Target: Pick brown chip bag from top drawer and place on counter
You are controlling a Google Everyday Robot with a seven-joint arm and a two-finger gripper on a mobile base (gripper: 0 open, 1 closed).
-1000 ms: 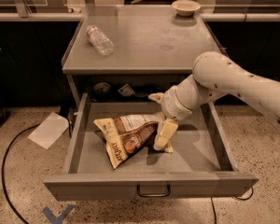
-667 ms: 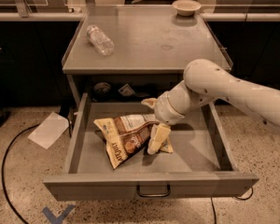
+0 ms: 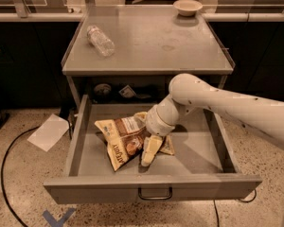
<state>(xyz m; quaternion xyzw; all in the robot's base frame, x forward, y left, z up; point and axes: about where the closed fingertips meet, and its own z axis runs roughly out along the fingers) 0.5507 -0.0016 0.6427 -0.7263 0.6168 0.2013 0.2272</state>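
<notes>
A white sheet of paper (image 3: 49, 132) is lying on the speckled floor at the far left, with a black cable (image 3: 7, 174) curving past it. A blue tape mark (image 3: 57, 217) is showing at the bottom edge.

On the grey desk (image 3: 156, 41), a clear plastic bottle (image 3: 100, 40) is lying on its side near the left rim.

Below the desk, the top drawer (image 3: 194, 155) is standing pulled fully out, its dark wire handle (image 3: 155, 193) hanging at the middle of the front panel. The brown chip bag (image 3: 123, 143) is lying crumpled on the drawer floor, left of centre. Its body is showing dark brown with tan edges. A white label panel (image 3: 128, 125) is sitting near its upper end, carrying fine print too small to read. Dark lettering is running along the lower left part, and I cannot make it out.

The tool (image 3: 149, 148) is reaching down into the drawer and touching the bag's right side. It is open and not yet gripping the bag. The cream arm (image 3: 217, 103) is stretching away from it to the right edge.

At the desk's back right, a small pale bowl (image 3: 188, 6) is sitting upright.
</notes>
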